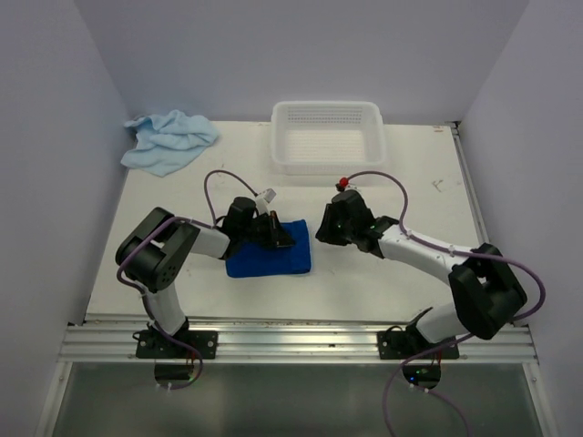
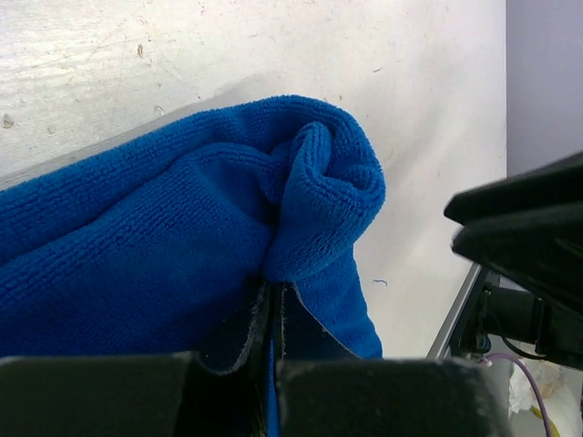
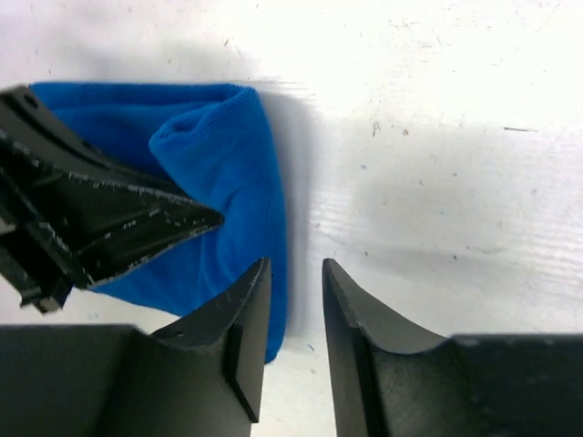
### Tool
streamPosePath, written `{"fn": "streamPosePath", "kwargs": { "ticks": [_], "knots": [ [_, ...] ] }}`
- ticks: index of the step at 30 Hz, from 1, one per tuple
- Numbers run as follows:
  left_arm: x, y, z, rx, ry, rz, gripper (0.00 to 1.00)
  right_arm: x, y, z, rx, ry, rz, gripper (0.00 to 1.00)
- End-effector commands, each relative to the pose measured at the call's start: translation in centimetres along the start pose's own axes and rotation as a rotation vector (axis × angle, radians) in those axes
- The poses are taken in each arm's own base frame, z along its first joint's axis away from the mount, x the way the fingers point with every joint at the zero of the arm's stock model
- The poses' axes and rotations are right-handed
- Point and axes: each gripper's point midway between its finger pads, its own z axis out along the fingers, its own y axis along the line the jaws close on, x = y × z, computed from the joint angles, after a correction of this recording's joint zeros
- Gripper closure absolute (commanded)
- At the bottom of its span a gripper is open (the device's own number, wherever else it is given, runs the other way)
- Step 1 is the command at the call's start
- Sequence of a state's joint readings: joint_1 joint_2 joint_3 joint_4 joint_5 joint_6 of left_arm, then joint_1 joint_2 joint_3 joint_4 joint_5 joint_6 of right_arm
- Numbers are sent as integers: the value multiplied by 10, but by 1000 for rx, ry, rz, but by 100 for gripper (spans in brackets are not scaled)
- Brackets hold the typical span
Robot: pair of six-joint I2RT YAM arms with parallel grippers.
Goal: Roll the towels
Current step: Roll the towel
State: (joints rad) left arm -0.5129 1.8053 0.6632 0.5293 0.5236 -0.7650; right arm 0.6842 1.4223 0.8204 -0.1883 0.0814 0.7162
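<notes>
The dark royal blue towel [image 1: 264, 261] lies folded on the table between the two arms. My left gripper [image 1: 278, 235] rests on its right part. In the left wrist view the jaws [image 2: 273, 289] are shut on a raised fold of that towel [image 2: 137, 228]. My right gripper [image 1: 326, 228] hovers just right of the towel's edge. Seen from the right wrist, it [image 3: 296, 269] stands open over bare table with nothing between its fingers, and the towel [image 3: 241, 155] lies to its left. The pale sky blue towel [image 1: 168, 139] lies crumpled at the back left.
A white perforated basket [image 1: 326, 106] stands at the back centre of the table. Purple walls close in both sides and the rear. A metal rail [image 1: 291, 339] runs along the near edge. The left gripper's finger [image 3: 100, 218] shows in the right wrist view.
</notes>
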Motion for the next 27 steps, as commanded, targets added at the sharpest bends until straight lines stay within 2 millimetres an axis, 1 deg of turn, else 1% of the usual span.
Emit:
{"fn": "streamPosePath", "kwargs": {
  "ticks": [1, 2, 3, 5, 6, 7, 9, 10, 13, 14, 15, 16, 17, 18, 21, 23, 24, 27],
  "knots": [
    [-3, 7, -4, -42, -25, 35, 100, -13, 19, 13, -99, 0, 44, 69],
    [-2, 7, -4, -42, -21, 34, 100, -19, 21, 15, -113, -6, 48, 81],
    [-2, 7, -4, -41, -22, 35, 100, -23, 25, 22, -121, -2, 46, 89],
    [-2, 8, -3, -44, -18, 38, 100, -31, 31, 26, -144, -10, 50, 100],
    [-1, 8, -3, -45, -16, 36, 100, -38, 39, 27, -167, -15, 50, 100],
    [-1, 8, -3, -45, -14, 38, 100, -37, 40, 32, -167, -7, 51, 100],
    [0, 8, -4, -44, -11, 39, 100, -44, 48, 33, -189, -12, 54, 100],
    [-1, 8, -4, -43, -12, 43, 100, -43, 48, 38, -187, -3, 58, 100],
    [-1, 7, -5, -44, -13, 49, 100, -42, 50, 43, -193, 4, 66, 100],
    [-1, 7, -5, -43, -12, 51, 100, -38, 49, 48, -186, 19, 66, 100],
    [-1, 7, -5, -43, -10, 51, 100, -43, 53, 50, -203, 2, 68, 100],
    [0, 7, -5, -42, -6, 56, 100, -42, 54, 53, -208, 8, 69, 100],
    [1, 7, -5, -37, -2, 56, 100, -38, 54, 60, -209, 23, 68, 100],
    [2, 8, -4, -38, 1, 58, 100, -40, 56, 63, -213, 24, 67, 100],
    [3, 8, -4, -31, 5, 54, 100, -34, 53, 78, -197, 53, 52, 100],
    [4, 8, -3, -30, 6, 55, 100, -31, 51, 83, -190, 62, 52, 100],
    [4, 8, -4, -28, 7, 55, 100, -27, 48, 88, -180, 74, 55, 100],
    [4, 7, -4, -25, 10, 63, 100, -21, 42, 95, -163, 87, 51, 100]
  ]
}}
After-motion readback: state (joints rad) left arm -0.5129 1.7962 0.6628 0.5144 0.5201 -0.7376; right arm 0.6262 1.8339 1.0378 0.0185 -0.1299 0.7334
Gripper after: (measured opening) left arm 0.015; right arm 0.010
